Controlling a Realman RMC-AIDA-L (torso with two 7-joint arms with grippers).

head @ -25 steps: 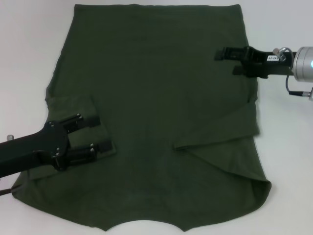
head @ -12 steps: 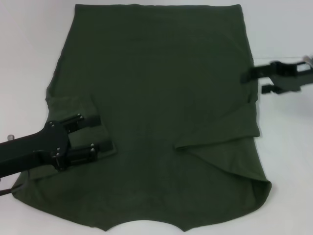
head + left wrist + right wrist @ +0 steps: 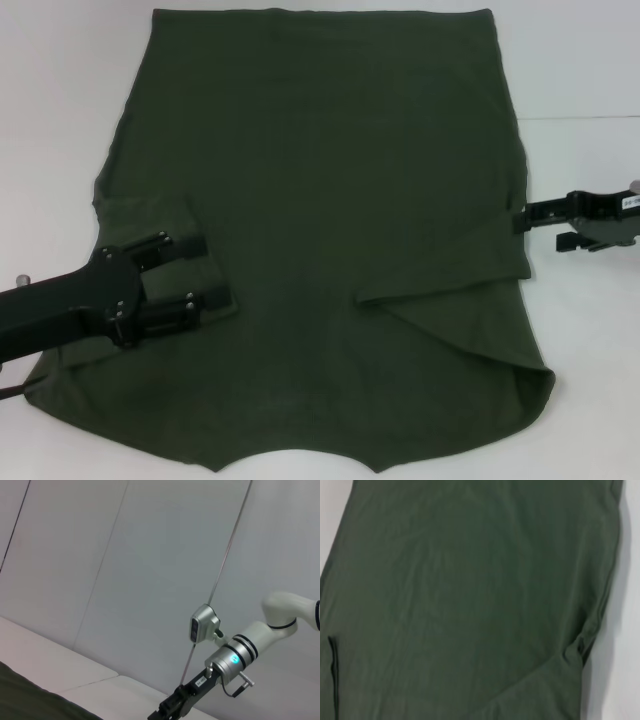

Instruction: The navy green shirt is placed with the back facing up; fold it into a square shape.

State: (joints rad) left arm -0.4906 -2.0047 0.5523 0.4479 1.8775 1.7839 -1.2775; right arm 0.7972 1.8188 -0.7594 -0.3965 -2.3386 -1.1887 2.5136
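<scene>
The dark green shirt (image 3: 330, 200) lies flat on the white table, both sleeves folded inward, its collar notch at the near edge. My left gripper (image 3: 207, 272) hovers open over the folded left sleeve, one finger on each side of the sleeve's inner edge. My right gripper (image 3: 537, 228) hovers open just off the shirt's right edge, level with the folded right sleeve (image 3: 450, 280). The shirt (image 3: 470, 600) fills the right wrist view. In the left wrist view a corner of the shirt (image 3: 30, 702) shows, with the right gripper (image 3: 170, 711) far off.
White table (image 3: 590, 400) surrounds the shirt, with bare strips on both sides. A grey panelled wall (image 3: 150, 555) stands behind the table. The right arm's silver wrist (image 3: 235, 660) reaches in from the side.
The right gripper has drawn back from over the shirt's upper right part, moving right and nearer, to just off the cloth's edge. The left gripper and shirt have not moved.
</scene>
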